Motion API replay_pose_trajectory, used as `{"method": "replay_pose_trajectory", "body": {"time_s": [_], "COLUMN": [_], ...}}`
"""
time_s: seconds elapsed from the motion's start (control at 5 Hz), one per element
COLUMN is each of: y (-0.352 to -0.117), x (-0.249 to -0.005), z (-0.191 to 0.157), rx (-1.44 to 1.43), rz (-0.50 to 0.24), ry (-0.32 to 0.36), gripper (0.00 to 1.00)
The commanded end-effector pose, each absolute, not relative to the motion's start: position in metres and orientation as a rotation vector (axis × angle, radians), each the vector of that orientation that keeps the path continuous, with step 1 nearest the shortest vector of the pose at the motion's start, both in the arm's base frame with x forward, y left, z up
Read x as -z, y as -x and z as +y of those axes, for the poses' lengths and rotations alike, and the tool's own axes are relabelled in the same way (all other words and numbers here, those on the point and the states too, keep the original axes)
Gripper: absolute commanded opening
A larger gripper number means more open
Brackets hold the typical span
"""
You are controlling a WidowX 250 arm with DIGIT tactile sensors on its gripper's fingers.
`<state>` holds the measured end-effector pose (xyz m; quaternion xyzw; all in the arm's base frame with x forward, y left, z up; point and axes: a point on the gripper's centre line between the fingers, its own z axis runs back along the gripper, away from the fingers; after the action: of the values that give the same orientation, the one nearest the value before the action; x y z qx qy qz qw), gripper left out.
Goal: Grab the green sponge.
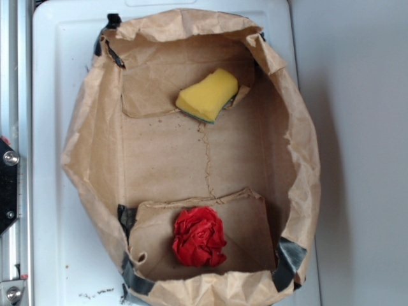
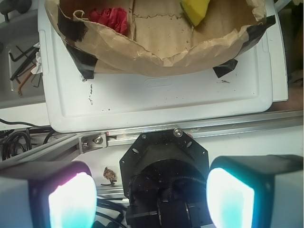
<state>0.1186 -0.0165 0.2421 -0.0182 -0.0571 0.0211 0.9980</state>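
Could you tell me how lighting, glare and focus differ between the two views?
Exterior view: soft, even light, slightly hazy; the sponge and paper ball read clearly, with a faint shadow right of the bag. Wrist view: the open end effector is close and blurred, its pads glowing cyan-white, overexposed; glare streaks the metal rail; the bag is sharper.

My gripper [image 2: 147, 197] pads [image 2: 71, 202] spread wide, nothing between. Far ahead, right: green sponge [image 2: 194, 9] inside paper bag [image 2: 166, 50]. Ahead left: red paper ball [image 2: 111, 18].
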Motion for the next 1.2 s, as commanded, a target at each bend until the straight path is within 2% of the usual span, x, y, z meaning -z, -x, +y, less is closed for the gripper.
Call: {"method": "replay_pose_trajectory", "body": {"time_s": [0.0, 0.2, 0.6, 0.8, 1.0], "y": [-0.119, -0.145, -0.214, -0.231, -0.247], "x": [-0.242, -0.24, -0.221, -0.219, -0.202], "z": [-0.017, -0.02, -0.012, -0.006, 0.004], "rx": [-0.042, -0.114, -0.176, -0.201, -0.253], "rz": [-0.114, -0.14, -0.236, -0.265, -0.281], "ry": [0.036, 0.047, 0.032, 0.041, 0.043], "gripper": [1.0, 1.0, 1.0, 1.0, 1.0]}}
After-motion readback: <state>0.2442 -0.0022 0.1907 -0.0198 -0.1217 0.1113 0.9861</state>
